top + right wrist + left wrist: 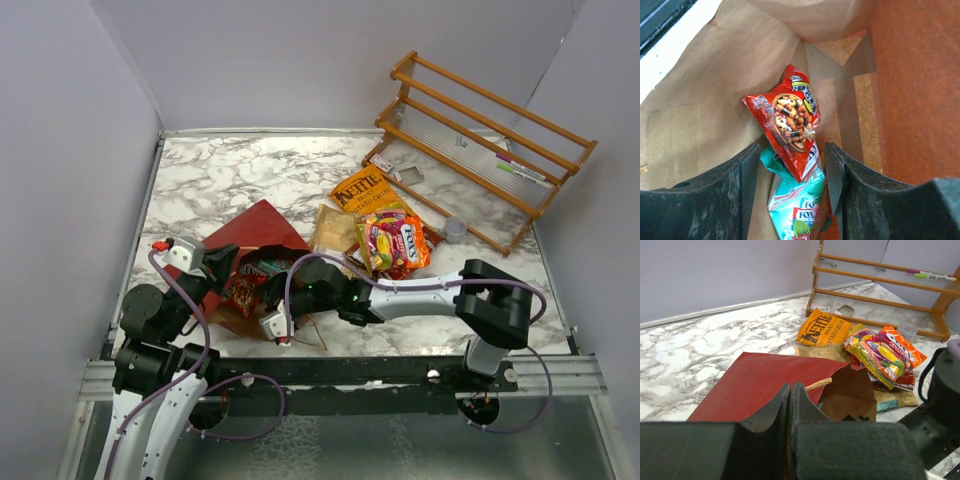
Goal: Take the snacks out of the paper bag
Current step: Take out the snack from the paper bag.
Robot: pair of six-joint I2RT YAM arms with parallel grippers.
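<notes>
Right gripper straddles red snack, jaws parted; left gripper pinches paper bag rim.

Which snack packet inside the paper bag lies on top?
The red crinkly packet picturing mixed snacks; it overlaps the teal crinkly packet beneath, just before the right gripper.

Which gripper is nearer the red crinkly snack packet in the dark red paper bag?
Right. The right gripper straddles the packet inside the bag; the left gripper clamps the bag's rim, outside.
</notes>
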